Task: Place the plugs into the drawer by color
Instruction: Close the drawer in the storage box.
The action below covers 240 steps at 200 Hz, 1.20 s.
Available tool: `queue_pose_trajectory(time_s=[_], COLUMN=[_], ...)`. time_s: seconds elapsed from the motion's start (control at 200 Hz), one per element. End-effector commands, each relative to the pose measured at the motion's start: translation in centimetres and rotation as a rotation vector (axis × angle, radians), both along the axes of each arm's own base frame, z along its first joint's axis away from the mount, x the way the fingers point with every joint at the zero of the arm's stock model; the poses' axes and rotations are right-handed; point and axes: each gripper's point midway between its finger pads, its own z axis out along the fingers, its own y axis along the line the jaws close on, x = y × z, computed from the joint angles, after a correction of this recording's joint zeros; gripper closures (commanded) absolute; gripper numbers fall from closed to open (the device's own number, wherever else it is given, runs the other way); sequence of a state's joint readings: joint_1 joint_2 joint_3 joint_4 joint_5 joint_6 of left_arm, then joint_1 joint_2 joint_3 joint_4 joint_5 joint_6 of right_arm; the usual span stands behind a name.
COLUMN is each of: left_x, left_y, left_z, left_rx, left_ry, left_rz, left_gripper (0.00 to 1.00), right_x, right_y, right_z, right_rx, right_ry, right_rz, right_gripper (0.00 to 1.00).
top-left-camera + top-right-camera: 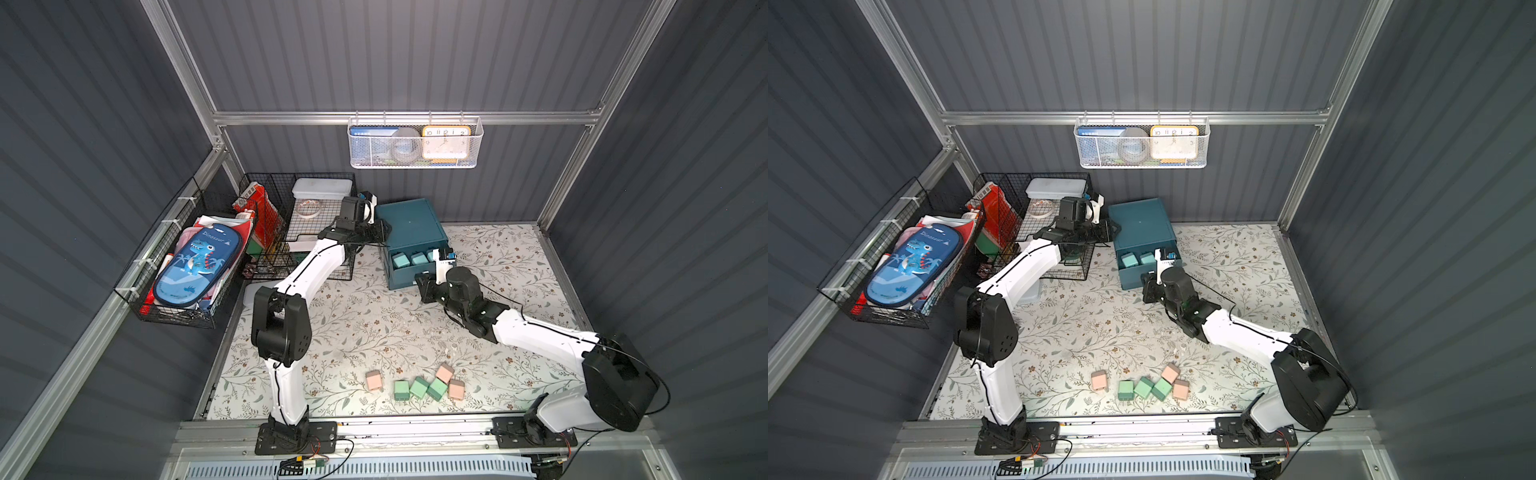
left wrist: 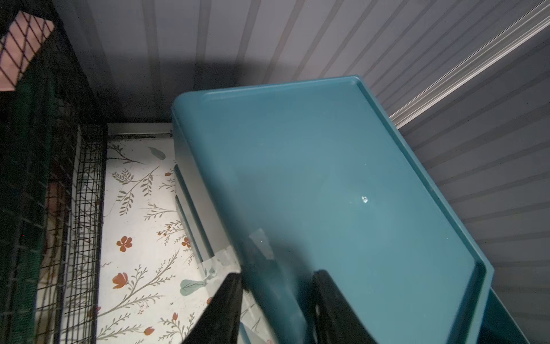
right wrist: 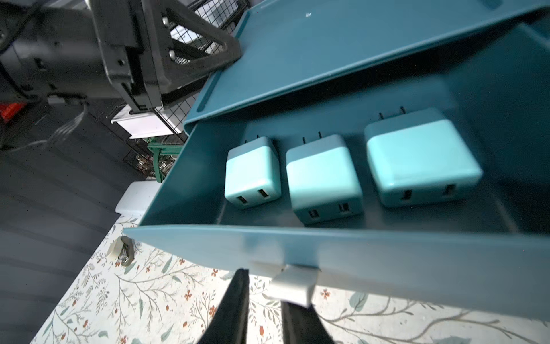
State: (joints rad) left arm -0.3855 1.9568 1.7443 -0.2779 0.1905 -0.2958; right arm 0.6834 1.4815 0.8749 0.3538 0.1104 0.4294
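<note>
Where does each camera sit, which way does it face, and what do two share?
Top views: high above the front, looking down at the table; left arm, right arm, cabinet and loose plugs show.
Left wrist: on the left arm, facing the cabinet's top; left fingers show.
Right wrist: on the right arm, facing the open drawer holding teal plugs; right fingers and left gripper show.
Shared: cabinet.

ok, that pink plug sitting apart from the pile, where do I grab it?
Probably pinch the pink plug across its two flat side faces, jaws coming straight down. It is a rounded block lying on the table, free on one side and with a gap to the nearest green plug on the other.
</note>
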Motion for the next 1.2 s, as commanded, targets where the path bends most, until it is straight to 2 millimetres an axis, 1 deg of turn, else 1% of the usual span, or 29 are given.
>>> queue_pose_trajectory(time_s=[0.0, 0.15, 0.34, 0.47, 0.64, 0.836, 0.906, 0.986, 1.051, 1.101, 1.196], left_x=[-2.0, -2.0, -2.0, -2.1, -2.1, -2.2, -2.2, -2.3, -2.3, -2.2, -2.1], left_y=[-0.2, -0.2, -0.4, -0.4, -0.4, -0.3, -0.3, -0.2, -0.3, -0.3, -0.4], left_z=[-3.9, -3.8, -4.2, -4.0, -4.0, -4.2, -4.4, -4.4, -4.5, -4.6, -4.7], left_rx=[0.052, 0.053, 0.051, 0.05, 0.053, 0.058, 0.062, 0.065, 0.064, 0.064, 0.062], left_ry=[0.112, 0.109, 0.121, 0.116, 0.112, 0.117, 0.119, 0.12, 0.123, 0.124, 0.127], left_rz=[-0.045, -0.047, -0.058, -0.056, -0.058, -0.059, -0.058, -0.061, -0.063, -0.064, -0.061], left_gripper=[0.58, 0.58, 0.58, 0.58, 0.58, 0.58, 0.58, 0.58, 0.58, 0.58, 0.58], right_x=[2.2, 3.8, 5.8, 7.1, 8.1, 8.9, 8.5, 7.0, 5.4, 4.3, 2.9], right_y=[0.7, 1.7, 1.8, 1.8, 2.1, 2.5, 2.4, 1.8, 0.8, -0.1, -1.8], right_z=[2.9, 2.8, 3.0, 2.9, 2.9, 2.5, 2.6, 2.9, 2.4, 1.5, -0.2], right_rx=[0.078, 0.098, 0.142, 0.179, 0.215, 0.253, 0.291, 0.332, 0.354, 0.37, 0.425], right_ry=[-0.089, -0.101, -0.12, -0.123, -0.128, -0.121, -0.107, -0.083, -0.048, -0.012, 0.046], right_rz=[-0.043, -0.054, -0.09, -0.111, -0.12, -0.11, -0.091, -0.057, -0.056, -0.069, -0.099], right_gripper=[0.76, 0.76, 0.74, 0.74, 0.74, 0.73, 0.73, 0.73, 0.72, 0.71, 0.71])
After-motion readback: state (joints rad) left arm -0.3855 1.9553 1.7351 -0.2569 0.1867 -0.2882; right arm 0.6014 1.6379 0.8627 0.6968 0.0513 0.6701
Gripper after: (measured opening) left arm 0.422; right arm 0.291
